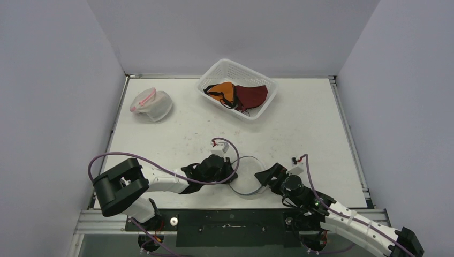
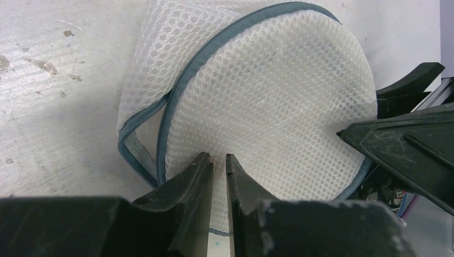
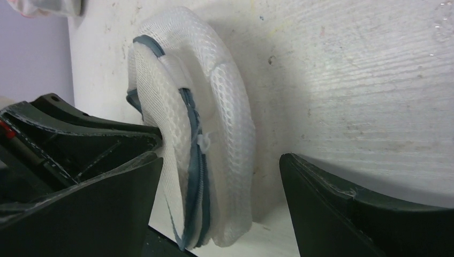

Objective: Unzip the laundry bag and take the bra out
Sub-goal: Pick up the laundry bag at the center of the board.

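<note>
Laundry bag (image 2: 267,107): white mesh, grey-edged, on table (image 1: 300,128) near front edge, between both grippers.
Left gripper (image 2: 219,157): pinched onto bag's mesh flap.
Right gripper (image 3: 220,159): jaws wide apart, straddling bag's rim.
Basket (image 1: 238,68): far side, orange and maroon garments (image 1: 243,95) inside.

You've got the laundry bag (image 1: 248,178), a round see-thru mesh disc, flat on the table (image 1: 300,128) at the middle of its near edge, btwn both arms. Left gripper (image 1: 230,174) sits on the bag's left rim; jaws can't be read from up here. Right gripper (image 1: 263,175) is at the right rim, fingers spread. Far edge, center: white basket (image 1: 212,72) w/ an orange bra (image 1: 225,91) and a maroon bra (image 1: 252,95) inside. Far-left corner: 2nd mesh bag (image 1: 152,105), pink trim, well apart from the rest.
</note>
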